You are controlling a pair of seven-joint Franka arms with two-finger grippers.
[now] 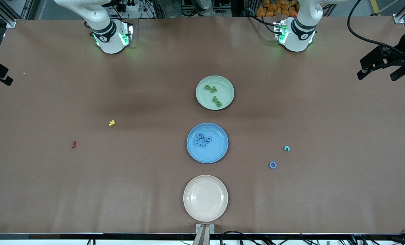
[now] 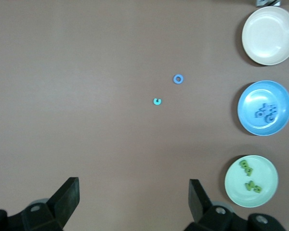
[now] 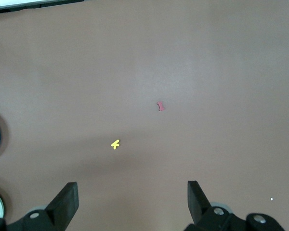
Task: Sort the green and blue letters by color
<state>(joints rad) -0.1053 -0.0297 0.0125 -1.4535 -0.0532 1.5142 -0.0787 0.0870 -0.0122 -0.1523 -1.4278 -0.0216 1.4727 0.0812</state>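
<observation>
Left hand [image 2: 133, 202] hangs released, high over the desk's [image 1: 86, 187] left-arm end; right hand [image 3: 132, 202] likewise over the other end, holding nothing. Green letters [image 1: 213, 94] lie in the green plate [image 1: 227, 86], blue letters [image 1: 202, 140] in the blue plate [image 1: 219, 153]. A blue ring [image 1: 273, 165] sits loose at the blue plate's 4 o'clock, a teal letter [image 1: 286, 148] near it.

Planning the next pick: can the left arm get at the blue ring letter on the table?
Probably yes: the blue ring letter lies alone on bare table toward the left arm's end, and the left gripper is open, holding nothing.
</observation>
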